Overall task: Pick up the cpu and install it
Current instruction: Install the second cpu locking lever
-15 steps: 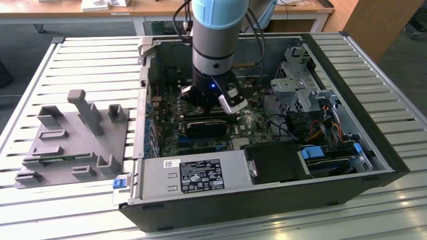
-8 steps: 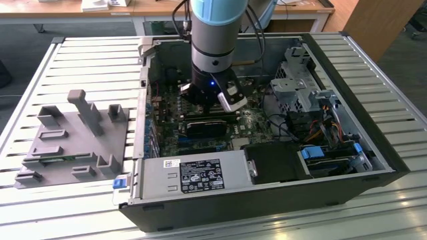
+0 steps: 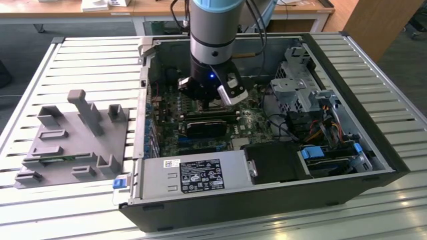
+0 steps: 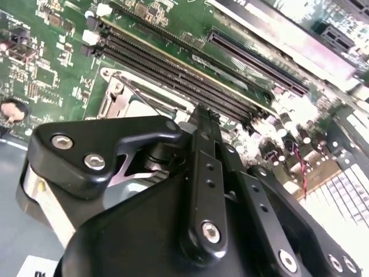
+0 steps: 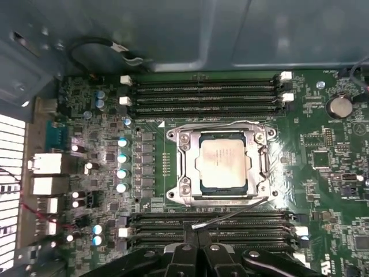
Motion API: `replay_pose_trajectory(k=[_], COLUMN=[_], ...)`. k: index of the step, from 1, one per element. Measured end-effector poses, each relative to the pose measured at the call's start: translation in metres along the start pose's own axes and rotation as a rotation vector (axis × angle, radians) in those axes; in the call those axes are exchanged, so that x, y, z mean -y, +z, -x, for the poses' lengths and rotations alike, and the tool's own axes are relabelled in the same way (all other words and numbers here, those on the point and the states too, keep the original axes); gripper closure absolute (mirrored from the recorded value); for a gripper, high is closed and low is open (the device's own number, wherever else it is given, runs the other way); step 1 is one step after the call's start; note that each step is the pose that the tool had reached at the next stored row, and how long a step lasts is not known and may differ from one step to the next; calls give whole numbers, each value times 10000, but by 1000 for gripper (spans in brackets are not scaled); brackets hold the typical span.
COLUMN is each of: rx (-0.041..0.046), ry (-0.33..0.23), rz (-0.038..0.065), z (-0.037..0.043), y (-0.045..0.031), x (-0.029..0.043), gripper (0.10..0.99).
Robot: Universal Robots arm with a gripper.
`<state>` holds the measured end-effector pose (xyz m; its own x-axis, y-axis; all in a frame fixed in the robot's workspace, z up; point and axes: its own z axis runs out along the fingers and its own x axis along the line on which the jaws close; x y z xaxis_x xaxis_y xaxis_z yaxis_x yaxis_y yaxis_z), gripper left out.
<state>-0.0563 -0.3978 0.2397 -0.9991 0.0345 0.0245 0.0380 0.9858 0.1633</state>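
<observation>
Claw (image 5: 199, 254) hovers inside the open computer case (image 3: 373, 145), fingers pressed together and empty; the cpu (image 5: 223, 162) lies seated in its socket just ahead of the fingertips.

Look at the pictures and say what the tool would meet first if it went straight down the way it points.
Probably the motherboard just beside the chip lying in its socket, though depth is hard to judge. The tool hangs right above that area inside the computer case.
</observation>
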Motion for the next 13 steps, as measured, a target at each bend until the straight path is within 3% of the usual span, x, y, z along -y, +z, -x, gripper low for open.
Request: replay_pose_trajectory(k=[9, 13], rx=[1, -26], ry=[-1, 5], rz=[1, 3], z=[-44, -20], y=[-229, -233], x=[-37, -40], gripper=[980, 980])
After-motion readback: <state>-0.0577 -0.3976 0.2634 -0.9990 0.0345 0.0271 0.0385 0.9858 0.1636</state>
